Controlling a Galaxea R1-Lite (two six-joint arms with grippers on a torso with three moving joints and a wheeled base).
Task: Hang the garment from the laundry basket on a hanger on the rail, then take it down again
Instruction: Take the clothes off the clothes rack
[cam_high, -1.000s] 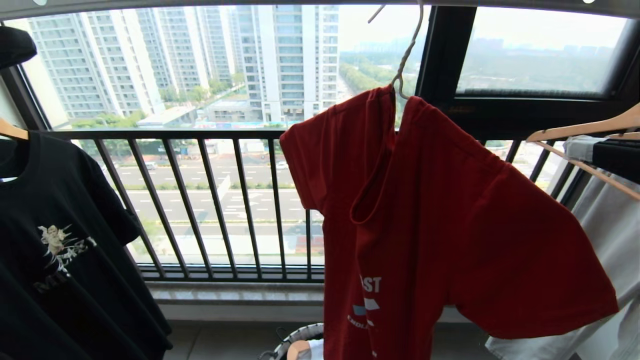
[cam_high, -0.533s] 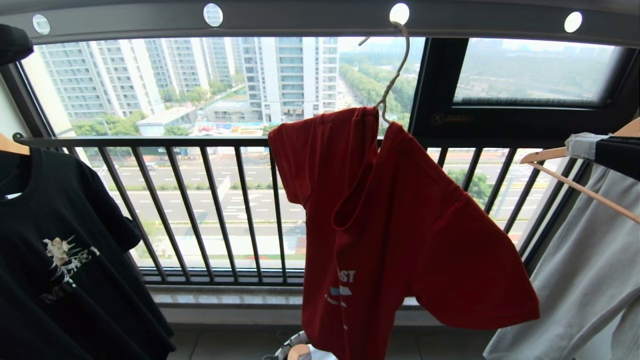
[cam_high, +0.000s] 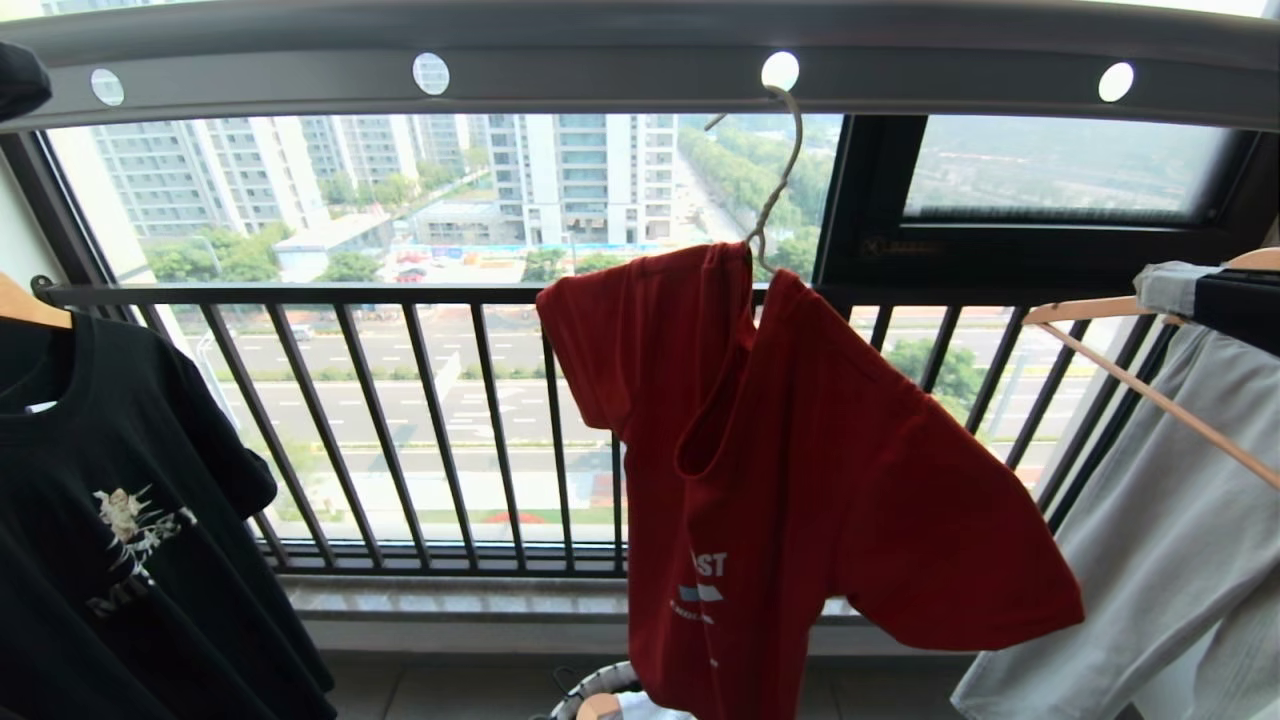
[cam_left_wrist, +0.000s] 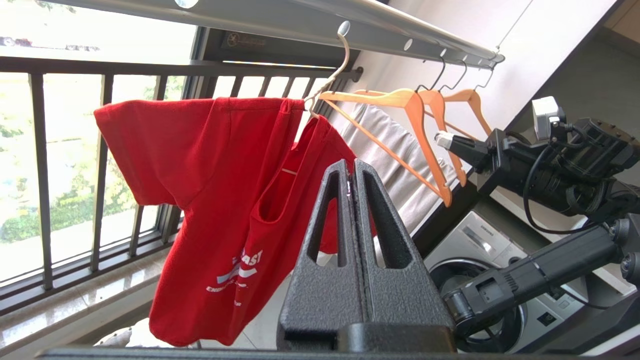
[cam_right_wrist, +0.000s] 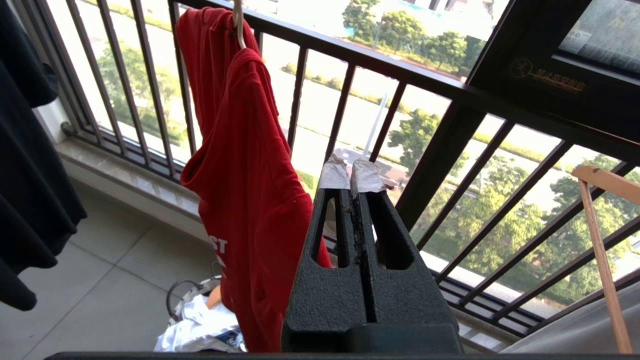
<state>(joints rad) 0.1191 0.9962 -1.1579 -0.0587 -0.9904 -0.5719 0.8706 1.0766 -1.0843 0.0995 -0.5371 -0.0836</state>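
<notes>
Red shirt hung, both my grippers empty.

Head view: the garment (cam_high: 790, 480) hangs on the hanger (cam_high: 775, 175), hooked through the rail (cam_high: 600, 75) so it stays up unaided. Left wrist view: my left gripper (cam_left_wrist: 353, 167) is pressed together below the rail. Right wrist view: my right gripper (cam_right_wrist: 351, 175) likewise, holding nothing.

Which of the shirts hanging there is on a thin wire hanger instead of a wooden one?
The red T-shirt in the middle. Its wire hanger hooks into a hole in the grey rail; the black T-shirt and grey garment hang on wooden ones.
</notes>
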